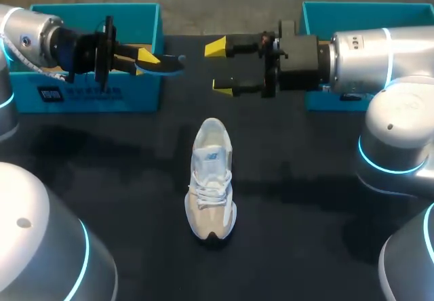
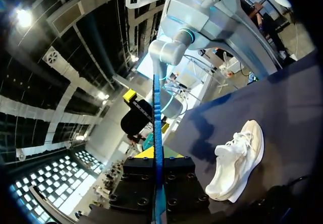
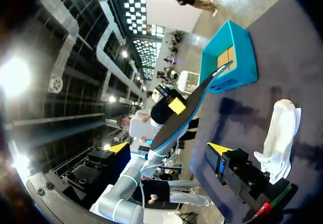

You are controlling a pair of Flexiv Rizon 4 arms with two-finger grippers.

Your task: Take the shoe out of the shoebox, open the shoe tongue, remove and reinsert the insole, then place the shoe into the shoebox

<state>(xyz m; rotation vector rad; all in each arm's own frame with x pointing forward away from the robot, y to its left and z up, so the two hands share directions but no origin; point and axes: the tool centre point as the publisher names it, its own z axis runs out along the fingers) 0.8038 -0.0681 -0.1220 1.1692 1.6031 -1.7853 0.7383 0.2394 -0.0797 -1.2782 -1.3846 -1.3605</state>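
Head view: left fingers point(image 1: 147, 57) pinch the blue insole point(image 1: 169, 66), right fingers point(image 1: 217, 47) spread opposite; shoe point(image 1: 211, 179) lies on the bench point(image 1: 305, 213), apart from both. Left wrist view: insole edge-on between the fingers. Right wrist view: insole ahead. Insole looks removed; reinsertion next needs aligning it with the shoe's opening.

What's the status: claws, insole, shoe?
Left claw shut on blue insole, held aloft. Right claw open, facing it. Shoe upright on table. Nothing blocking.
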